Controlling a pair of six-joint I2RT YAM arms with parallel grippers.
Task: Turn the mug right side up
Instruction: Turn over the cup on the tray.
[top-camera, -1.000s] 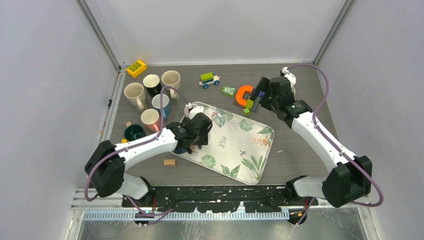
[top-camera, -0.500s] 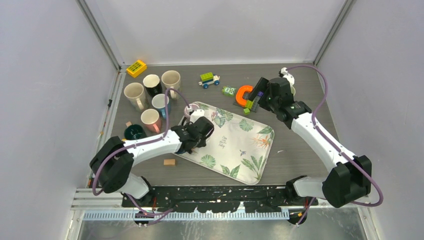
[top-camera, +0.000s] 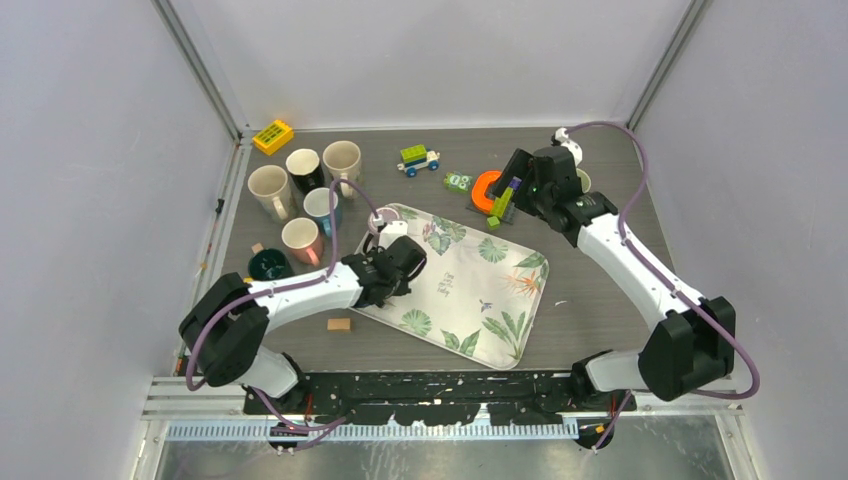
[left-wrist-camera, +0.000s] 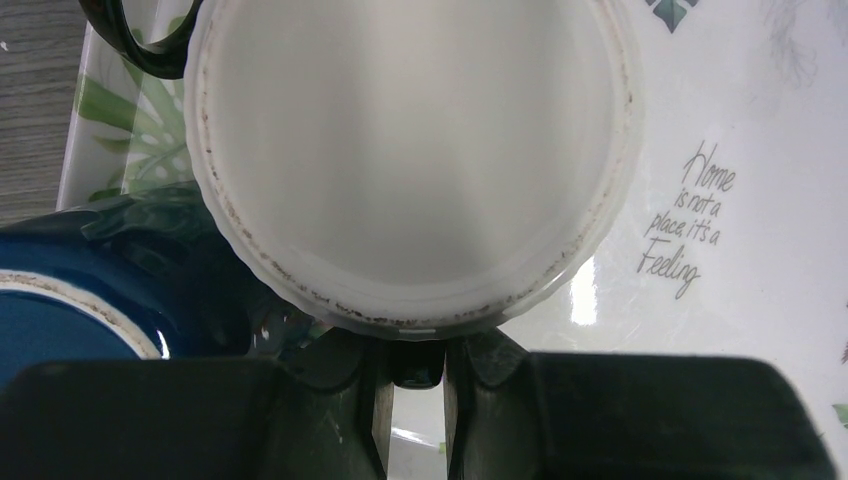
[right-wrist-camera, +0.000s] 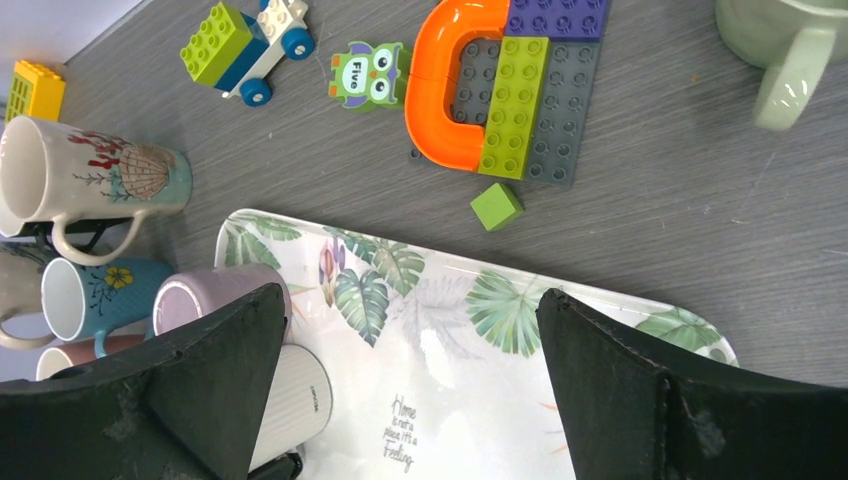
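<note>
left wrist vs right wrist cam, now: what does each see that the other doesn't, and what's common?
Left wrist only: the white mug base-up in close-up, a dark blue mug beside it, the left end effector closed on a dark piece at the white mug's edge. Right wrist only: orange arch, owl block, toy car, pale green mug, and the mugs grouped off the tray. Both: the leaf-print tray with its "Home is not a place" lettering, and the white mug.
</note>
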